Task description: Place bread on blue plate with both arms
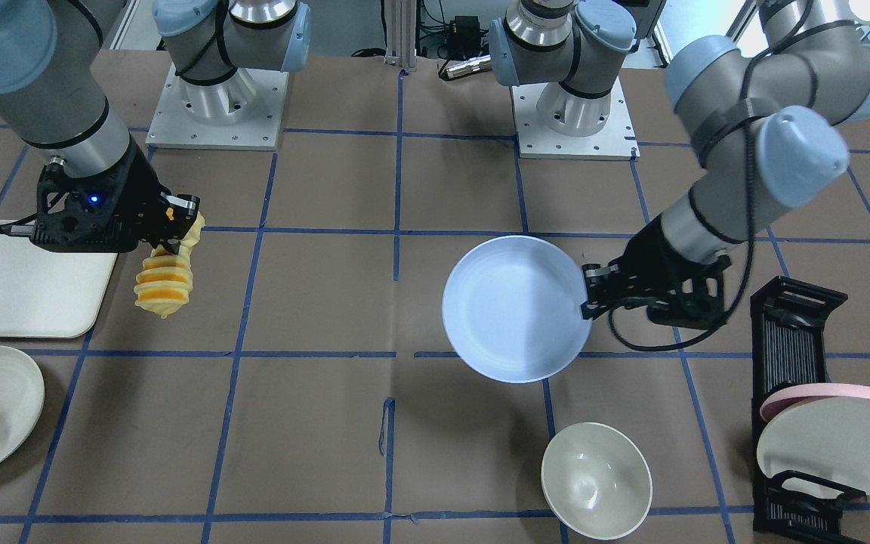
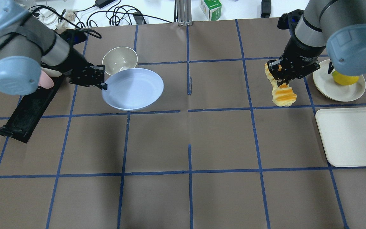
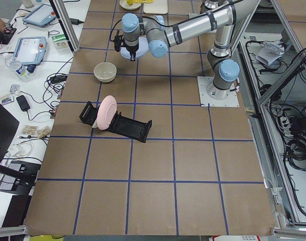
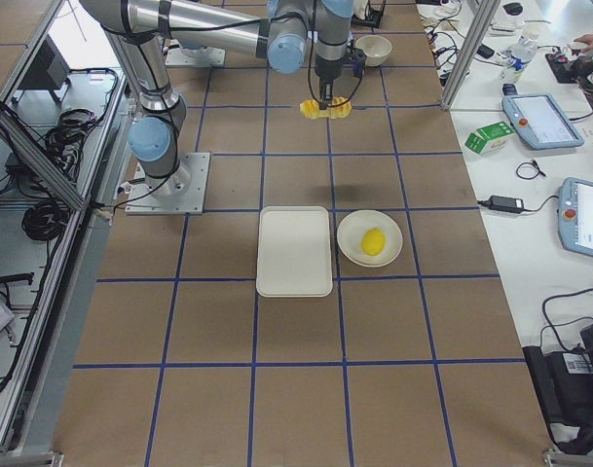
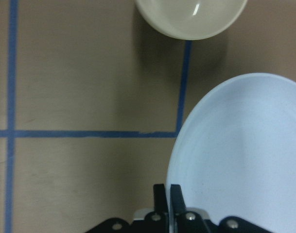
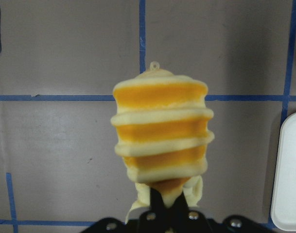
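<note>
In the overhead view, a black dish rack (image 2: 27, 111) with a pink plate (image 2: 46, 82) lies far left. Beside it, the left gripper (image 2: 104, 86) is pinched tight on the rim of the blue plate (image 2: 135, 90), held clear of the table just in front of a cream bowl (image 2: 119, 58). Well apart to the right, the right gripper (image 2: 280, 83) clamps the middle of the bread (image 2: 283, 93), lifted off the table. Further right are a yellow-green fruit (image 2: 345, 78) on a cream plate (image 2: 326, 86) and a white tray (image 2: 351, 136).
</note>
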Controlling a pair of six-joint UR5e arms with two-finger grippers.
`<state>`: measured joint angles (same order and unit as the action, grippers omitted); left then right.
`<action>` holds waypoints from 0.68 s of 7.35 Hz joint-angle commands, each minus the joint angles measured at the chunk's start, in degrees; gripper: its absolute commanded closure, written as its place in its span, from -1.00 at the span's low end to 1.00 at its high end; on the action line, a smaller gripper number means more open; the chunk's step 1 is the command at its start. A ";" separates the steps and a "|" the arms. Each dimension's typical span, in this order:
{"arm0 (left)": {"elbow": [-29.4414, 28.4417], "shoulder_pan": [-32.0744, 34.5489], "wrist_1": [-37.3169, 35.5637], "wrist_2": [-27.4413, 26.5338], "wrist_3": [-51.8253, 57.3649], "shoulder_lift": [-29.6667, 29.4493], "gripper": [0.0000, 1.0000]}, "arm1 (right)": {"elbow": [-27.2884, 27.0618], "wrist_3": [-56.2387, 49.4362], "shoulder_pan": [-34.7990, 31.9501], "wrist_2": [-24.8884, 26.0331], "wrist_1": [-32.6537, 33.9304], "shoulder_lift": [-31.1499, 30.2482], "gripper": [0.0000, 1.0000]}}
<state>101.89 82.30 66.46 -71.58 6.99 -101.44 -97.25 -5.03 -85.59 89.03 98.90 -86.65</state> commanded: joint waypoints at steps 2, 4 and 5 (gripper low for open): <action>1.82 10.31 -17.89 2.15 -3.13 -10.23 1.00 | -0.92 0.02 0.07 0.10 0.33 0.16 0.98; 3.83 11.91 -20.58 1.89 -2.78 -13.34 1.00 | -2.15 1.85 -0.71 -0.96 0.33 -0.54 0.99; 4.54 11.91 -20.41 2.06 -4.08 -12.91 -0.76 | -2.24 3.87 -2.89 -3.66 0.33 -0.28 0.99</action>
<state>105.42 93.78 46.67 -69.61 3.86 -114.04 -99.16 -3.21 -86.58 87.61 99.23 -87.03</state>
